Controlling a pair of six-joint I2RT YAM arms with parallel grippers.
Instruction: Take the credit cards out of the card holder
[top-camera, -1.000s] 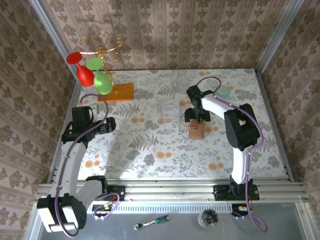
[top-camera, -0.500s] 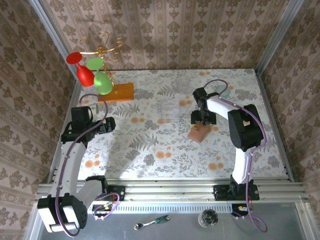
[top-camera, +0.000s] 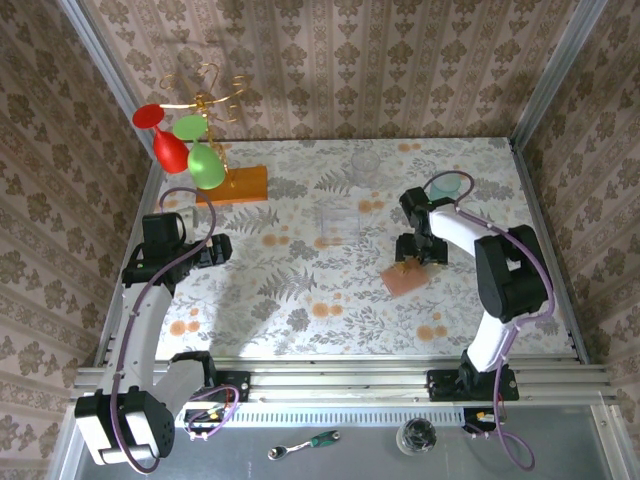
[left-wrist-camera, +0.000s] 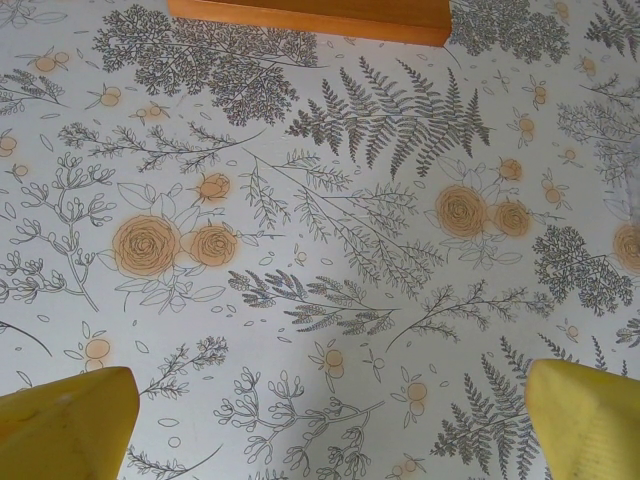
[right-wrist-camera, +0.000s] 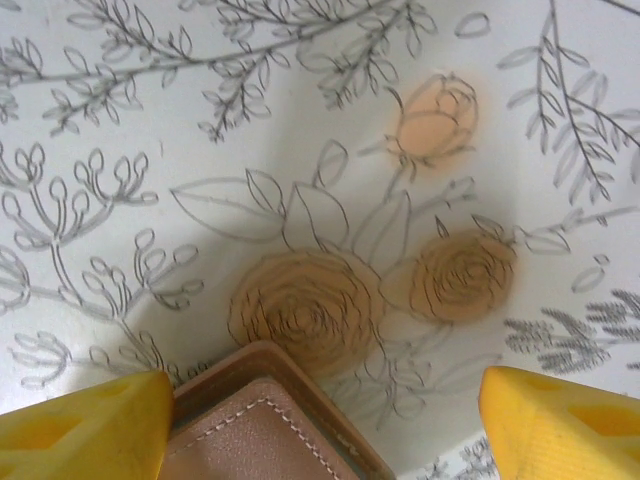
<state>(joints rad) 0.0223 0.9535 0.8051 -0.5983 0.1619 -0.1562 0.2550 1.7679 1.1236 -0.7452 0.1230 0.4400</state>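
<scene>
The reddish-brown card holder (right-wrist-camera: 265, 425) lies on the floral tablecloth (right-wrist-camera: 300, 120), one corner between the right gripper's (right-wrist-camera: 322, 412) spread, unclenched fingers (right-wrist-camera: 80, 425) and touching one of them, while the left gripper (left-wrist-camera: 330, 420) hangs wide open.

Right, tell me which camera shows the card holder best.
Top external: nearly the whole card holder lies flat on the tablecloth, outline clear. The right wrist view catches one stitched corner between its yellow fingers. The left wrist view faces tablecloth elsewhere.
</scene>
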